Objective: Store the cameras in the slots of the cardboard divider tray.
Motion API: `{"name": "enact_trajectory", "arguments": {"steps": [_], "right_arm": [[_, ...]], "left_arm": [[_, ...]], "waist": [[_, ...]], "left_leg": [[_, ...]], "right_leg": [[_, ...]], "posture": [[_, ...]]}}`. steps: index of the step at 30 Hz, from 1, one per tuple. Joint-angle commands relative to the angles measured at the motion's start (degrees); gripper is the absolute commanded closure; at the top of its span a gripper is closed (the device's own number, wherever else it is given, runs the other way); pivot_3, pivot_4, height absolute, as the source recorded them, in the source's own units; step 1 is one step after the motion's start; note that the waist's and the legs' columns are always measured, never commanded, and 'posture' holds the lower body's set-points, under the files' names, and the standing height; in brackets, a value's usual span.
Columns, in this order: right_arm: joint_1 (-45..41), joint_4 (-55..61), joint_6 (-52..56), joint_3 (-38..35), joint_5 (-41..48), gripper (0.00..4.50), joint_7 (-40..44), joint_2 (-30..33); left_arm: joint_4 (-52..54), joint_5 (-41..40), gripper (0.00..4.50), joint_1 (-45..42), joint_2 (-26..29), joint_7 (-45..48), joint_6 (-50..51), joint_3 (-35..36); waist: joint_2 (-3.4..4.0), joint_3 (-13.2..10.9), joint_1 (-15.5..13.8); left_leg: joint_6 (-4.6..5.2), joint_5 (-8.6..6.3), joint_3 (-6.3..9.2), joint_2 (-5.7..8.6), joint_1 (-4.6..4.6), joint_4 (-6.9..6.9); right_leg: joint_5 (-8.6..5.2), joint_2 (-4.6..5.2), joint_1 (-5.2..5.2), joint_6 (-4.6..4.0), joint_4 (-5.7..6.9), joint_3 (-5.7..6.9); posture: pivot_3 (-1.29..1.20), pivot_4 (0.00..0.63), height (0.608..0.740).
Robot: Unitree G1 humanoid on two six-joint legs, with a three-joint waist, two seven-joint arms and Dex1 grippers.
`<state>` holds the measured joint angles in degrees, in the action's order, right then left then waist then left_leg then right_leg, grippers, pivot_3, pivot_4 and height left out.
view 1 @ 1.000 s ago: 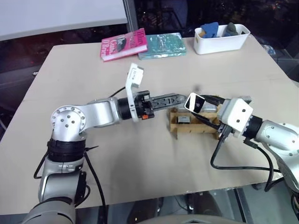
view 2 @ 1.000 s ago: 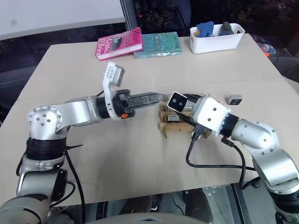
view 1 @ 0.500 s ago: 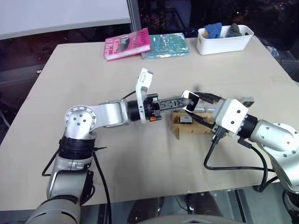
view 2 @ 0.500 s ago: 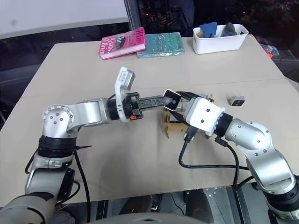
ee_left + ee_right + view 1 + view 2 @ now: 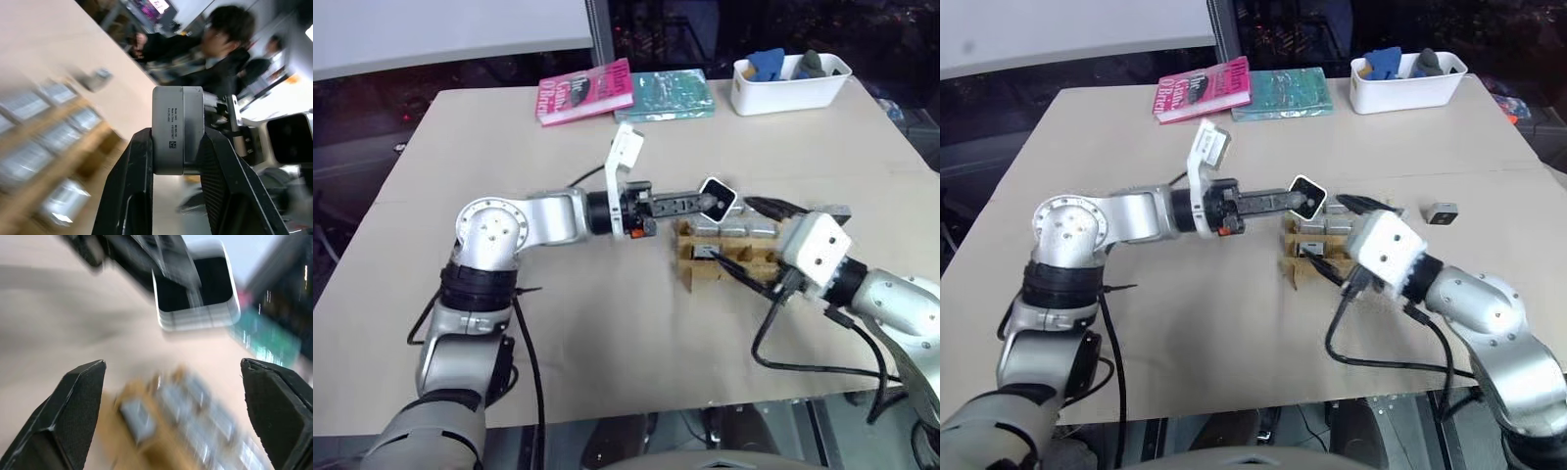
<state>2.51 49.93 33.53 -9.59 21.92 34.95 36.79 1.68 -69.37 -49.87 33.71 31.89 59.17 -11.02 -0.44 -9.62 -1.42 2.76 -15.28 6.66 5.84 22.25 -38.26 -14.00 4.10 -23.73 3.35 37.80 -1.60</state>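
My left gripper point(image 5: 708, 203) is shut on a camera point(image 5: 716, 199), a small silver-grey block with a black face, held just above the back left of the cardboard divider tray point(image 5: 688, 274). In the left wrist view the camera point(image 5: 177, 129) sits clamped between the two black fingers point(image 5: 132, 186). My right gripper point(image 5: 732, 230) stands open over the tray, a little apart from the held camera point(image 5: 195, 289), with nothing between its fingers. Several cameras point(image 5: 736, 232) sit in the tray's slots. One more camera point(image 5: 1442, 212) lies loose on the table to the right of the tray.
At the far edge of the table lie a pink book point(image 5: 585, 91) and a teal book point(image 5: 671, 94). A white bin point(image 5: 790, 83) with blue and grey things stands at the back right. People point(image 5: 230, 44) show in the background of the left wrist view.
My left gripper has shut on the camera that the right gripper held. The right gripper has opened, let go and drawn back to the right. The head view has also shifted.
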Motion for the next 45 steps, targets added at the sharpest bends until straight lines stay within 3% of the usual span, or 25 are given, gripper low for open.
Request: {"name": "enact_trajectory", "arguments": {"steps": [1, 8, 16, 24, 45], "right_arm": [[7.3, 5.9, -1.7, -11.0, 5.4, 0.05, 2.7, 0.1], [18.1, 8.5, -2.4, -22.2, 13.7, 0.05, 3.8, -0.7], [20.9, 8.4, -4.2, -23.6, 13.5, 0.05, 2.7, -0.5], [21.9, 8.3, -5.2, -23.0, 12.6, 0.05, 2.2, -0.3], [21.8, 6.8, -7.1, -20.4, 9.7, 0.05, 1.3, -0.4]], "left_arm": [[-1.9, 16.4, 3.77, -2.5, -1.3, 13.7, -10.3, -8.9], [-13.8, 39.1, 3.77, -6.7, -7.4, 28.5, -28.3, -18.9], [-26.7, 53.8, 3.77, -10.8, -15.4, 32.6, -39.2, -20.6], [-29.6, 60.5, 3.77, -11.3, -17.2, 35.3, -41.5, -19.8], [-24.5, 64.1, 3.77, -10.9, -16.1, 41.1, -34.5, -18.4]], "waist": [[0.01, 0.0, -0.1], [0.01, 0.0, 0.7], [-0.03, 0.0, 0.6], [-0.04, 0.0, 0.6], [-0.03, 0.0, 0.7]], "left_leg": [[0.01, 0.00, -0.01, -0.01, -0.01, 0.03], [0.01, 0.00, -0.05, -0.11, -0.03, 0.05], [0.07, -0.03, -0.03, -0.08, 0.04, -0.03], [0.09, -0.04, -0.01, -0.09, 0.10, -0.09], [0.09, -0.04, -0.02, -0.09, 0.07, -0.12]], "right_leg": [[0.00, -0.01, 0.02, 0.00, -0.05, 0.00], [0.00, -0.01, 0.00, 0.00, 0.01, -0.07], [-0.01, 0.01, 0.01, 0.04, 0.00, 0.01], [-0.01, 0.00, -0.02, 0.05, 0.00, 0.06], [-0.01, -0.04, -0.02, 0.05, 0.09, 0.23]], "posture": [[0.00, 0.150, 0.740], [0.00, 0.150, 0.740], [0.00, 0.150, 0.740], [0.00, 0.150, 0.740], [0.00, 0.150, 0.740]]}}
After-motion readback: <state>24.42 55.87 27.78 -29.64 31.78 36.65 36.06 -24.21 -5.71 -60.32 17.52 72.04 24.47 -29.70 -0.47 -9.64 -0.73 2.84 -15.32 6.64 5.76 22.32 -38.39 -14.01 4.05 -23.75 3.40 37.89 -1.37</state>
